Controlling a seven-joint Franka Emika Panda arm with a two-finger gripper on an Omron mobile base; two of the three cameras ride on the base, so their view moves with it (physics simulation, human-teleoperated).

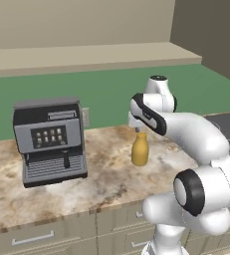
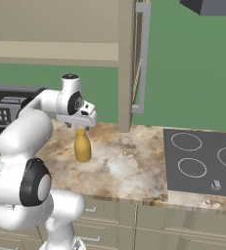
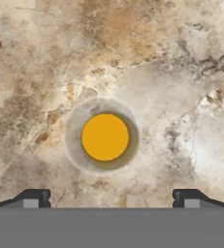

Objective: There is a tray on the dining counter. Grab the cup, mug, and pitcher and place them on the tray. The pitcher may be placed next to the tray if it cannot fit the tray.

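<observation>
a white robot arm hangs its end effector [image 2: 81,126] directly above the pitcher [image 1: 140,149], jaws spread wide and holding nothing, in a simulated kitchen. the yellow-orange pitcher stands upright on the marbled tabletop [image 1: 101,174], well to the right of a grey coffee machine [image 1: 50,140] and left of a dark cooktop [image 2: 202,158]. its long axis runs straight up, neck toward the hand; from the hand camera the pitcher [image 3: 105,137] reads as a round orange disc centred between the two dark fingertips [image 3: 33,197], which sit wide to either side. it looks rigid, smooth and probably slippery, with a shape that could topple if knocked sideways. a firm hold likely lies just below the narrower neck, where the body widens, taken by a straight descent. whether it holds liquid cannot be told.
</observation>
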